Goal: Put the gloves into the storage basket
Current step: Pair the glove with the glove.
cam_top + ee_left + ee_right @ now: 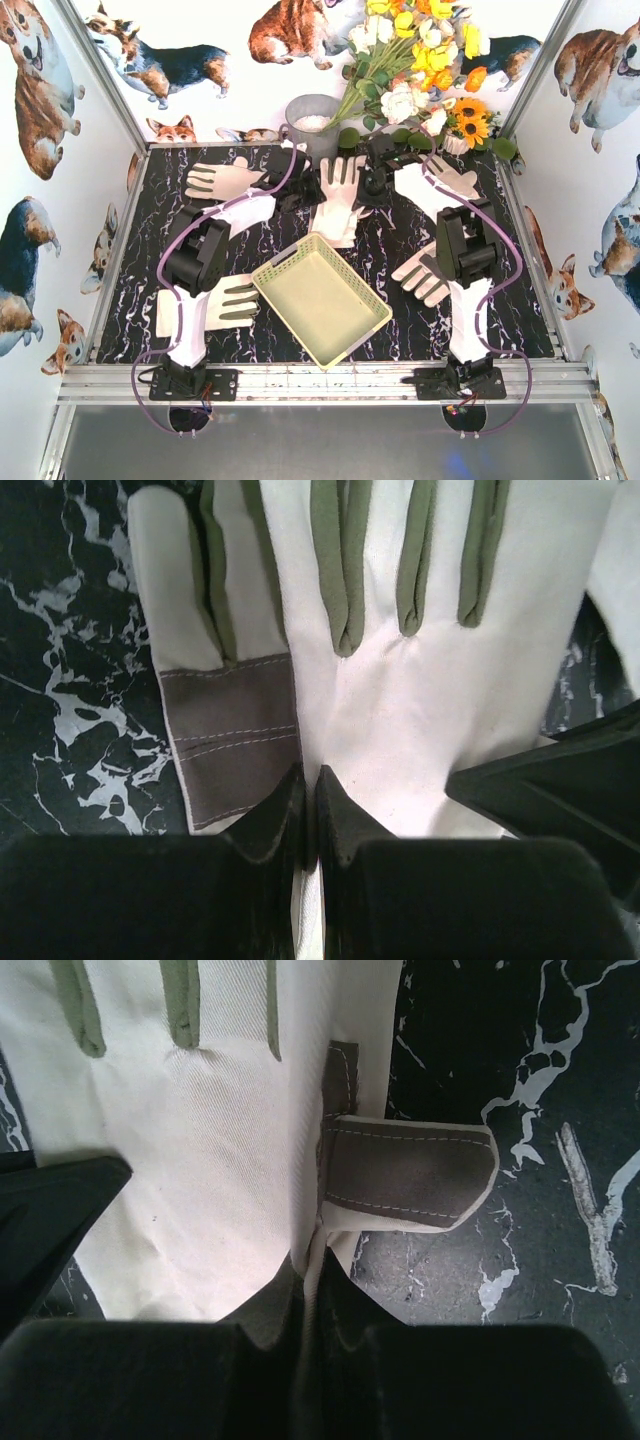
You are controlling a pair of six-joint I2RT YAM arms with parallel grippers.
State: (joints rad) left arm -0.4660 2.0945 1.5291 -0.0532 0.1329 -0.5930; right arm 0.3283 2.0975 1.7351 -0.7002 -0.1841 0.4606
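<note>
Around the bench (130, 300): white walls (60, 200) printed with corgis on three sides; a metal rail (320, 380) closes the near edge, where both arm bases sit.
Bench top: black marble pattern with white veins; bare stretches lie at the near-left corner and between the basket and the right arm.
Far edge: a grey bucket (310, 118) and flowers (420, 60) crowd the middle and right.
Storage basket (350, 340): pale yellow-green, askew at near centre between the arms.
Gloves (222, 180): six, all flat on the bench outside the basket; the near-left one lies just beside its rim.
Centre gloves (340, 205): two, stacked just beyond the basket's far corner, with both claws on them.
Left claw (310, 785): tips together, nipping the cloth beside a grey patch.
Right claw (310, 1275): tips together, with a ridge of cloth drawn up between them.
Wrist views only: stitched grey patches and the thumb (410, 1175) folded sideways.
Top view only: the basket and the other four gloves.
</note>
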